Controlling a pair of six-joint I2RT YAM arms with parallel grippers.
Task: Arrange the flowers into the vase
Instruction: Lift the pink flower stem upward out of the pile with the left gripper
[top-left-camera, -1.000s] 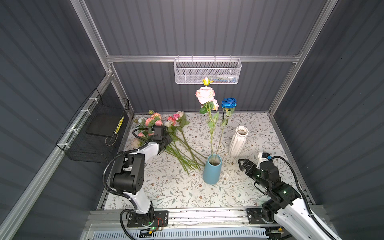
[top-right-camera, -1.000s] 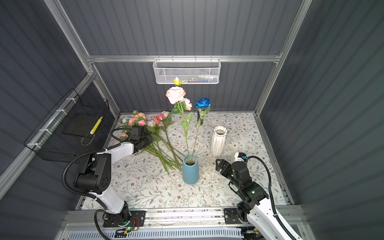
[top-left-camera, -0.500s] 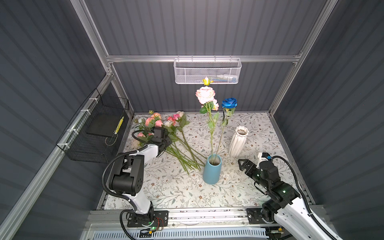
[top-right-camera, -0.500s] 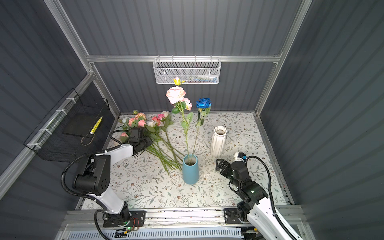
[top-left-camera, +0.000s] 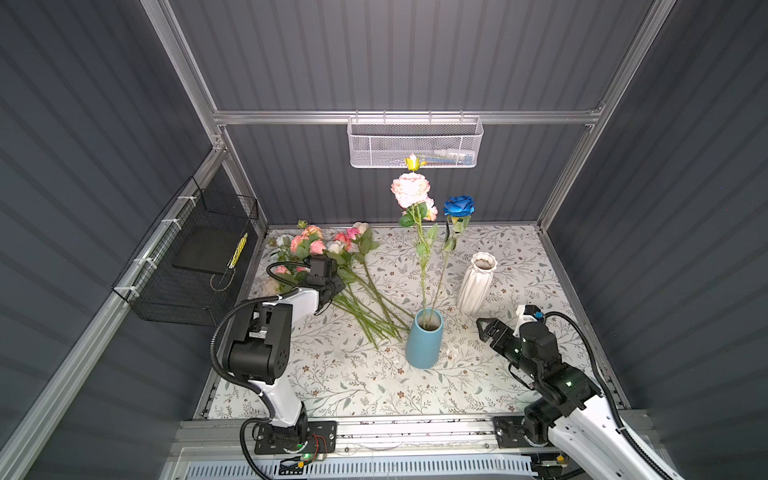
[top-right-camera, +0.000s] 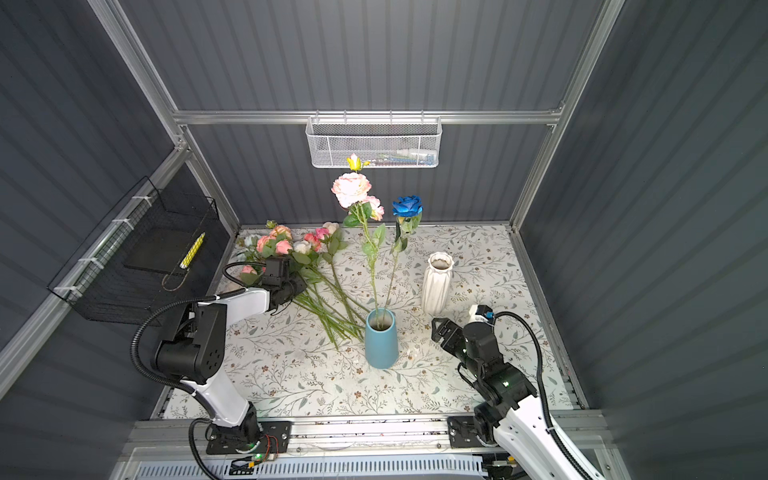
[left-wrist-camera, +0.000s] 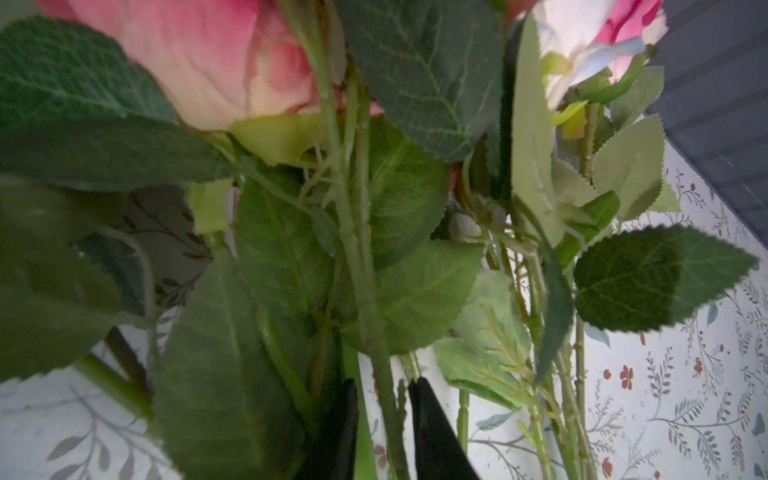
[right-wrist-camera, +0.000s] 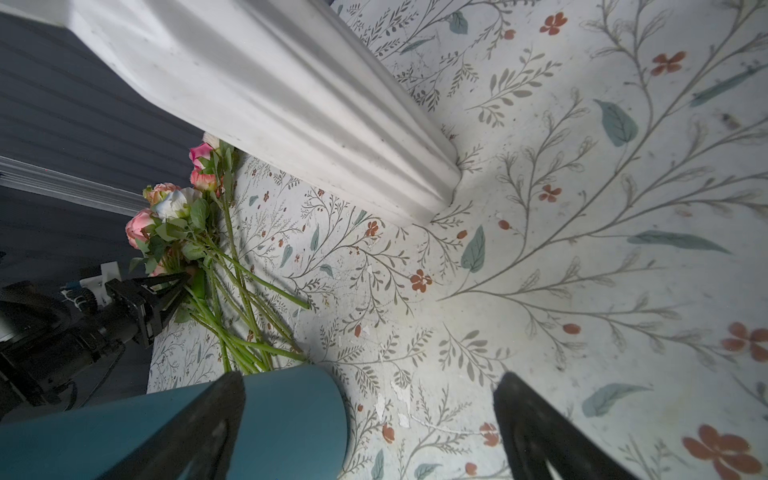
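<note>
While most of the flowers (top-left-camera: 328, 253) lie in a loose heap at the far left of the desk (top-left-camera: 353, 374), two long stems stand in the blue vase (top-left-camera: 424, 345) near the desk's middle. The heap's pink, peach and cream blooms point to the back wall, and its green stems fan out toward the blue vase. One of the standing stems carries a large pink bloom (top-left-camera: 410, 189) with a yellow bud (top-left-camera: 412, 163) just above it. The other carries a blue rose (top-left-camera: 459, 205).

A ribbed white vase (top-left-camera: 476, 282) stands empty just behind and to the right of the blue vase.

The left hand (top-left-camera: 334, 286) reaches low into the heap, at the leafy part of the stems. In the left wrist view its black fingertips (left-wrist-camera: 432, 428) are narrow, with thin stems (left-wrist-camera: 384, 390) running between them. I cannot tell whether they pinch the stems.

The right hand (top-left-camera: 482, 330) hangs to the right of the blue vase, in front of the white vase. In the right wrist view the right hand (right-wrist-camera: 370, 382) is spread wide and holds nothing.

A white basket (top-left-camera: 415, 143) hangs on the back rail, and its contents are too small to make out. A black basket (top-left-camera: 199, 266) on the left wall holds a dark slab and a yellow stick. Any marking on them is too small to read.
</note>
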